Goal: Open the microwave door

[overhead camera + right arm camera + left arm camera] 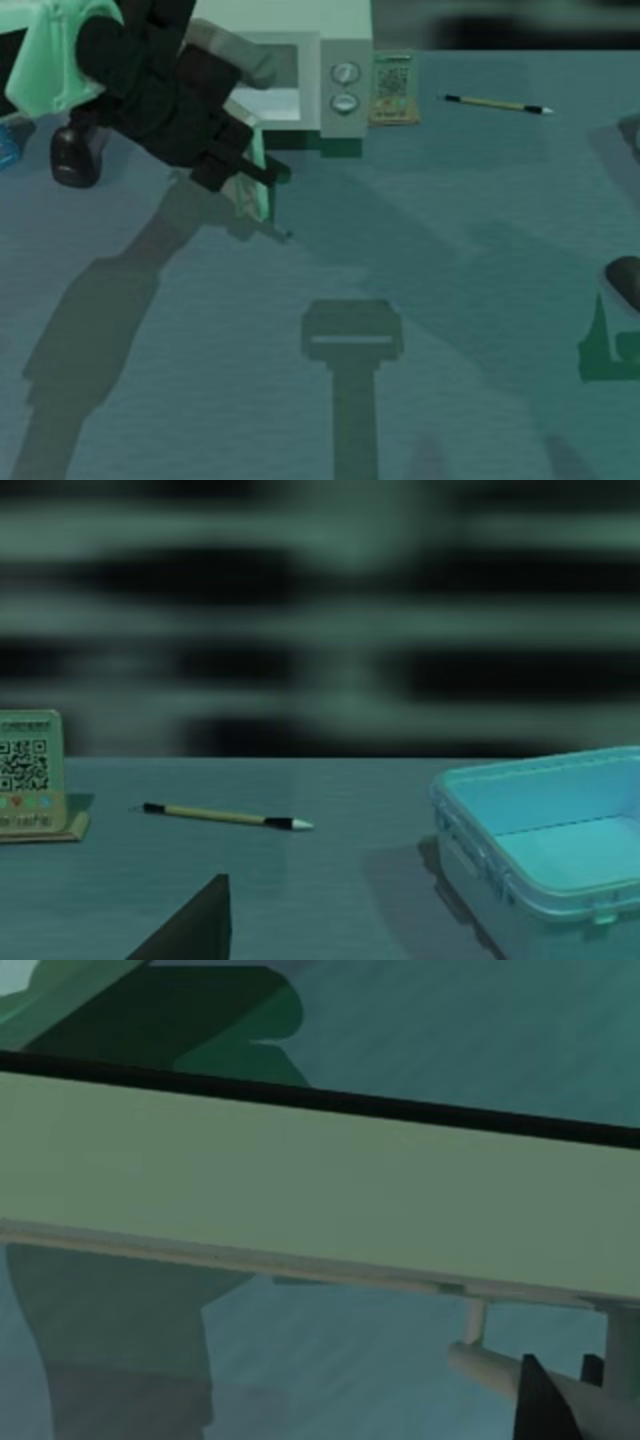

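The white microwave [300,30] stands at the back of the table, left of centre, with two round silver knobs [345,87] on its panel. The microwave door [262,200] is swung out towards the front, so the pale cavity [272,90] shows. In the left wrist view the door [300,1180] fills the middle as a broad pale band. Below it runs its bar handle [490,1362]. My left gripper [278,176] [565,1365] is shut on that handle, one dark finger [540,1405] on each side. My right gripper [624,282] is parked at the table's right edge.
A QR-code card [392,90] [28,775] leans just right of the microwave. A writing brush lies farther right. An open teal box [540,840] sits near the right arm. A dark object [75,155] lies left of the door.
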{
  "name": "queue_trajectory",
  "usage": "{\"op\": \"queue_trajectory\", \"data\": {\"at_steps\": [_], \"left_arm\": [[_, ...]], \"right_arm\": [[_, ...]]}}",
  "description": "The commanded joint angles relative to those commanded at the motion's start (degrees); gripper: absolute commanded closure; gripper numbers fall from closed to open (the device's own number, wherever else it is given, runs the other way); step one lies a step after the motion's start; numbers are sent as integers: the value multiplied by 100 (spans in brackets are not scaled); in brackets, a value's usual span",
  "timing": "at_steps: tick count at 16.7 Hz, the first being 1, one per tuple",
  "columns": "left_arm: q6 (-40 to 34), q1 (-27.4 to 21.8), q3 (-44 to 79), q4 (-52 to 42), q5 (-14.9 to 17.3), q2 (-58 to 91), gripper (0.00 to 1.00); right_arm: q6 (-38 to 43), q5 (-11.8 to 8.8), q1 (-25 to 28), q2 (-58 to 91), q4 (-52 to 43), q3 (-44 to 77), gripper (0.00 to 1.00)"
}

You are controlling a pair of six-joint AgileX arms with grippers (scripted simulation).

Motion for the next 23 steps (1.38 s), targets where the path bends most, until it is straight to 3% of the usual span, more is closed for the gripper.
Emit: {"op": "queue_trajectory", "data": {"at_steps": [23], "left_arm": [[151, 59, -48, -8, 74, -51, 100]], "right_arm": [[0, 0, 0, 0, 0, 0, 0]]}}
